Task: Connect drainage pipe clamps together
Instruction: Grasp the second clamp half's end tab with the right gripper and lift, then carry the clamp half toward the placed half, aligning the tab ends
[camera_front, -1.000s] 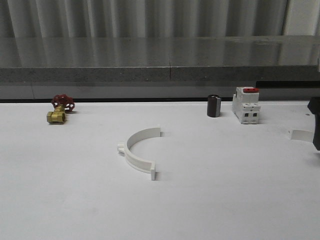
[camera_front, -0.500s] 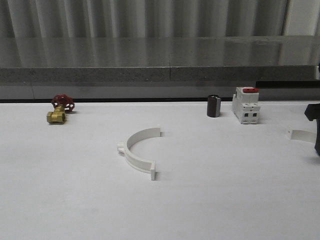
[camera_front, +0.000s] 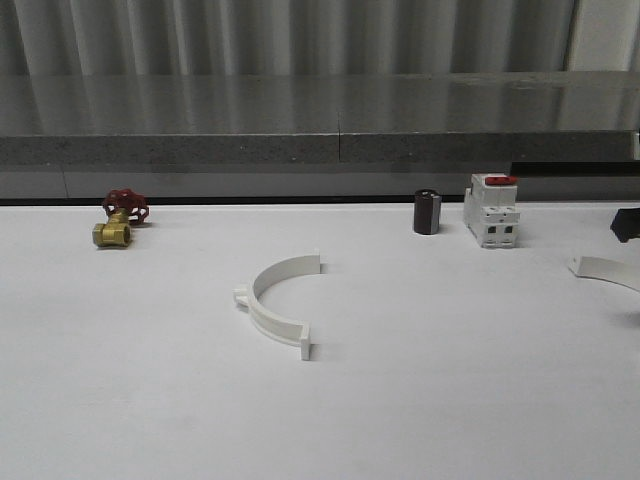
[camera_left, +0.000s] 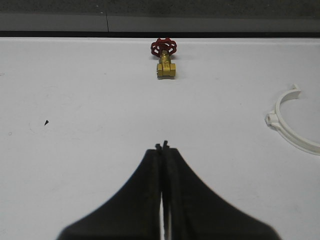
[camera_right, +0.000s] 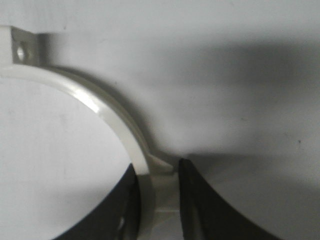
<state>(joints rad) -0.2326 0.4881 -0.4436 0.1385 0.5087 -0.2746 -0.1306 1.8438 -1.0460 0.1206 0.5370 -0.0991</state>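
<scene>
Nearest you, your left claw (camera_left: 162, 146) hangs over bare table (camera_front: 150, 400) with its fingers pressed together on nothing. Further out, near the middle of the table, one half-ring clamp (camera_front: 279, 303) lies flat, its open side facing right and away from you, a tab at each end. Off at the right edge, your right claw (camera_right: 159, 172) is clamped on the second half-ring clamp (camera_right: 100, 107) at the middle of its band, by the outer knob; the band curves away from the fingers to a holed tab (camera_right: 21, 51). So the free half lies to the left of the held one, and the right arm is the one that must carry its piece leftward. Behind stand a brass valve (camera_front: 118, 220), a dark cylinder (camera_front: 427, 212) and a red-topped switch (camera_front: 492, 210).
</scene>
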